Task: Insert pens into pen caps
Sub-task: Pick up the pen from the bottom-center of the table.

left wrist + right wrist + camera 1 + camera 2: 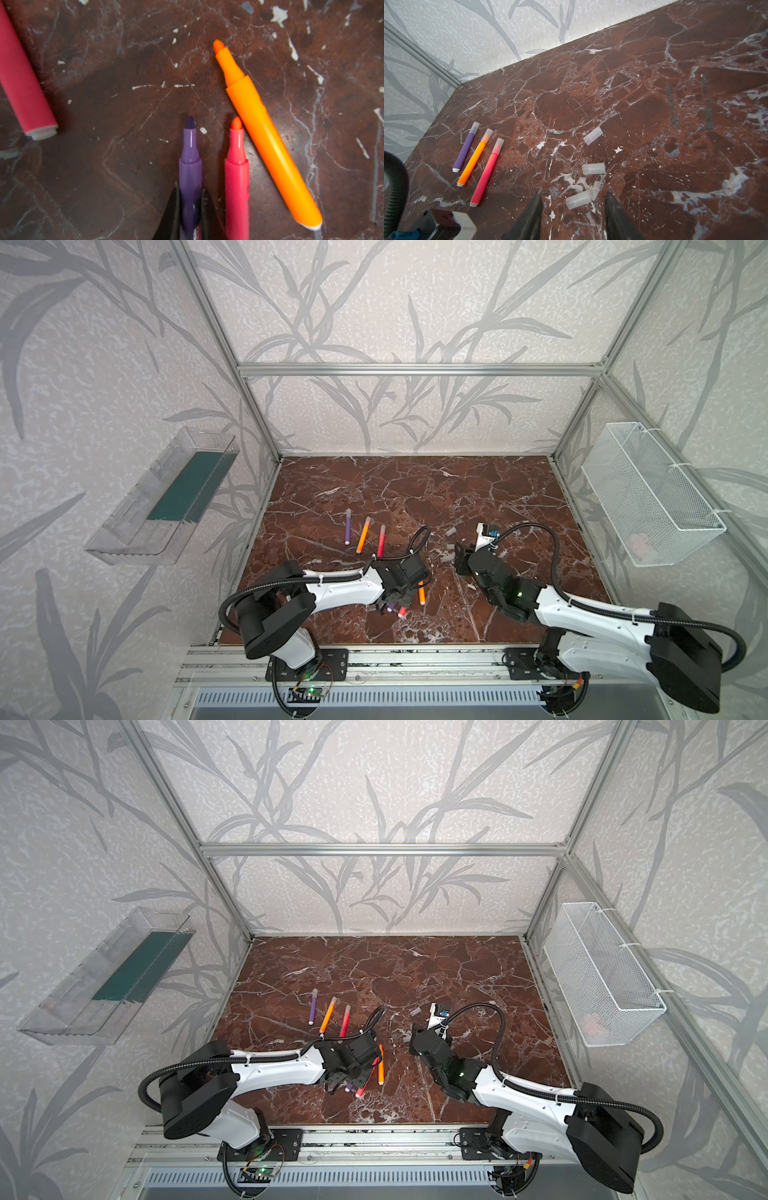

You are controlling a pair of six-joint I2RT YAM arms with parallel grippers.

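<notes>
Right now your left gripper [190,196] is pinched tight on the barrel of an uncapped slim purple plastic marker pen [190,166]. Its black fingers [207,207] press on either side, and the pen's tip points away from the wrist. You cannot tell whether that pen is clear of the red-brown marble tabletop [104,104].

Just beside it, roughly parallel, lies an uncapped pink-red marker pen [236,182]. An uncapped orange marker pen [268,135] lies at a slant along its other side, and you cannot tell whether these two touch.

Your right gripper [574,192] holds nothing and its jaws stand moderately apart. In the right wrist view, one short translucent plastic pen cap [578,199] lies on the table between the fingertips. A second loose cap [593,168] and a third loose cap [592,135] lie beyond it, each apart.

Farther back on the left half of the table, three pens lie side by side. They are a capped purple pen [466,148], a capped orange pen [474,160] and a capped pink-red pen [485,172].
</notes>
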